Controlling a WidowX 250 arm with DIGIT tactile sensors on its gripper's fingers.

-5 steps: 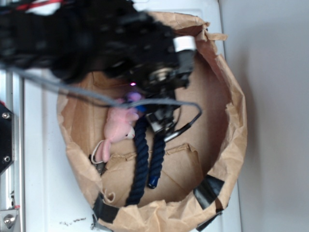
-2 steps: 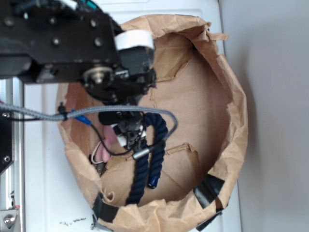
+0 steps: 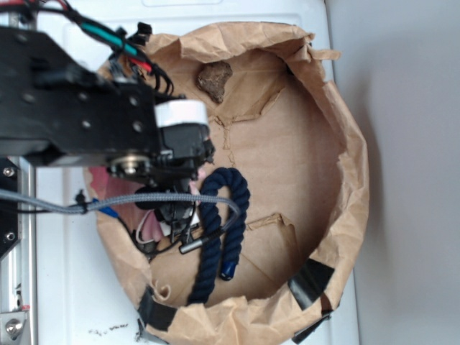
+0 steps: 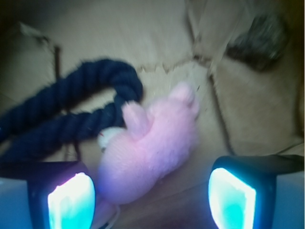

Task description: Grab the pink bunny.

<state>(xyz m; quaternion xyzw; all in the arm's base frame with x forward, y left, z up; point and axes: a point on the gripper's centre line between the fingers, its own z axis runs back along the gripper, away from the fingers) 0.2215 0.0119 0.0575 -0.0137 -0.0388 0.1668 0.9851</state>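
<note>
Exterior view: the black arm (image 3: 79, 115) reaches in from the left edge over the rim of a rolled-down brown paper bag (image 3: 352, 201), its wrist turned downward so that the gripper (image 3: 175, 219) hangs over the left part of the bag floor. A grey braided cable (image 3: 144, 201) crosses beneath the wrist. The arm's body hides most of the pink bunny (image 3: 152, 228); only a pale pink patch and a cream loop show below the wrist, near the bag's left wall. The navy-blue rope (image 3: 219, 230), bent into an inverted U, lies just beside the gripper on its right. A brown rock-like lump (image 3: 214, 79) sits well apart, against the far wall of the bag.

Wrist view: the two fingers (image 4: 71, 198) stand wide apart, lit cyan at their pads, and grasp nothing. The pink bunny (image 4: 152, 152) lies on the cardboard-coloured floor between and just ahead of them, nearer the left finger, its body touching the bend of the rope (image 4: 62, 114). The rock-like lump (image 4: 259, 40) appears blurred at upper right.
</note>
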